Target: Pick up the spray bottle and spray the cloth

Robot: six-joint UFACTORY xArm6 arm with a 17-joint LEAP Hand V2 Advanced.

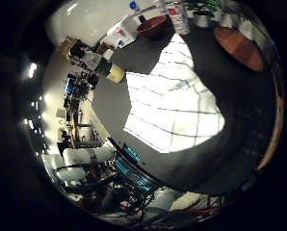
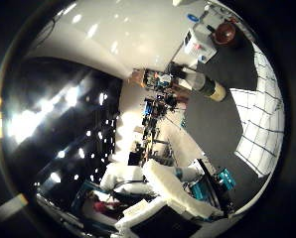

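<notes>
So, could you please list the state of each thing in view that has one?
White cloth with dark grid lines: spread flat on the dark table.
Dark brown bowl: upright, beyond the cloth.
Dark cylindrical bottle with cream base: standing upright, off the cloth.
Round wooden plate: flat, bare.

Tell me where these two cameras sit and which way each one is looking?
Little finger side palm view: sits on the palm by the little finger, looking down on the checked cloth spread on the dark table, with a brown bowl and a wooden plate beyond; white and teal parts of the robot show at the edge.
Thumb side palm view: sits by the thumb, facing more towards the room; the hand reaches in, white.
Shared: cloth, bowl, table and a cylindrical bottle.
</notes>
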